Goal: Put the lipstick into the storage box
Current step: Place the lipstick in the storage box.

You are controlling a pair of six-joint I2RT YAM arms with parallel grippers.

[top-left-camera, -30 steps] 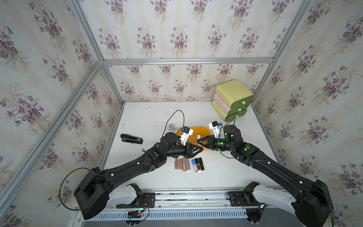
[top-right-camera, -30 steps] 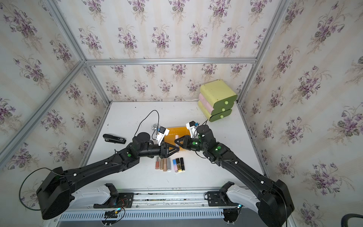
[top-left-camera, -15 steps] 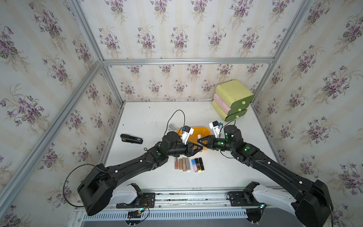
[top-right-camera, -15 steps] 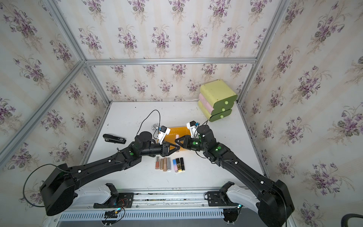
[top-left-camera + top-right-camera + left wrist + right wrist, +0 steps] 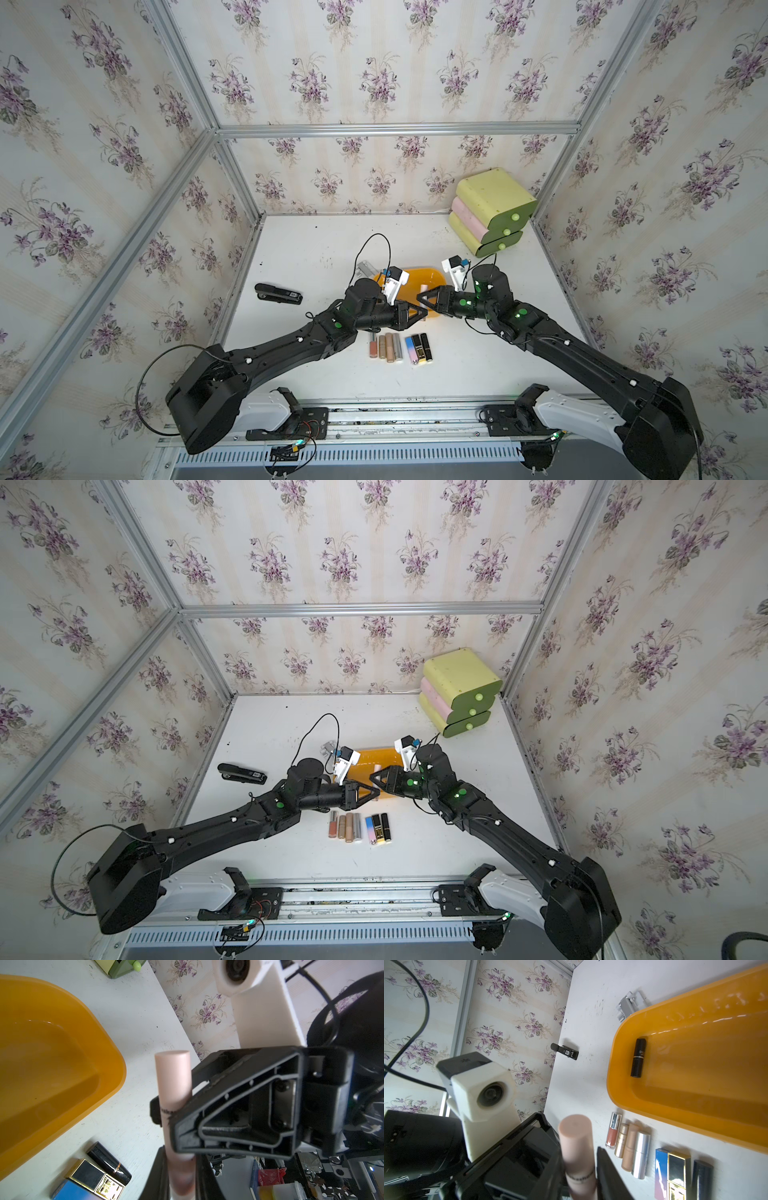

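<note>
The bench [image 5: 316, 257] carries my storage box [image 5: 411, 276], open-topped, with one black lipstick [image 5: 638, 1057] already lying in it and a row of spare tubes [image 5: 401, 347] just beside its near rim. My two arms meet nose to nose above that rim, I judge for a handover. My left end effector [image 5: 424, 312] is closed on the pink lipstick [image 5: 172, 1084], upright in the air, not in the box. My right end effector [image 5: 419, 296] brackets the same tube; gripping or loosened, I cannot tell.
</note>
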